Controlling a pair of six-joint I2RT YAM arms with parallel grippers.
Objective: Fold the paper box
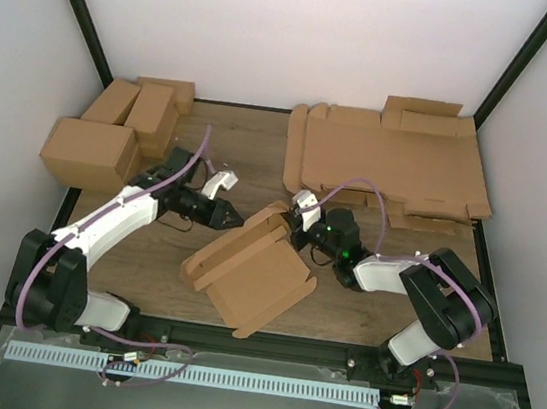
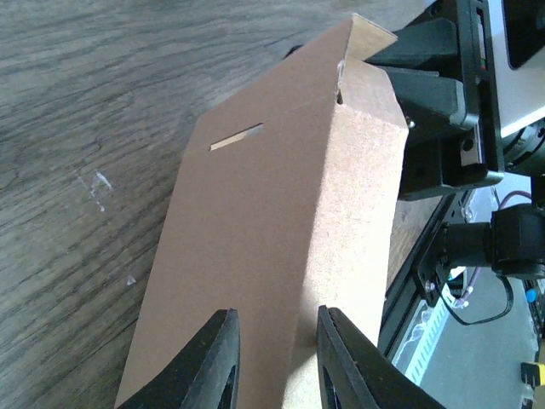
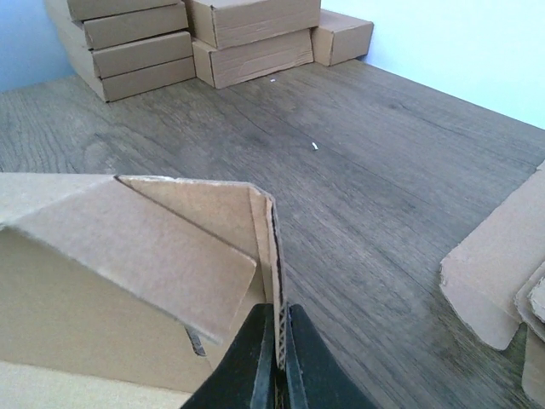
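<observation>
The paper box (image 1: pixel 250 267) is a brown, half-folded cardboard piece in the middle of the table, with walls raised and a flap lying toward the front. My right gripper (image 1: pixel 297 230) is shut on the box's right end wall; in the right wrist view its jaws (image 3: pixel 278 341) pinch the wall's corrugated edge (image 3: pixel 273 247). My left gripper (image 1: pixel 234 218) is open at the box's far left edge. In the left wrist view its fingers (image 2: pixel 277 362) are in front of a folded edge of the box (image 2: pixel 281 221) with no wall between them.
Several finished brown boxes (image 1: pixel 111 133) are grouped at the back left and show in the right wrist view (image 3: pixel 170 38). A pile of flat brown sheets (image 1: pixel 390 164) lies at the back right. A black frame rail (image 1: pixel 265 343) runs along the table's near edge.
</observation>
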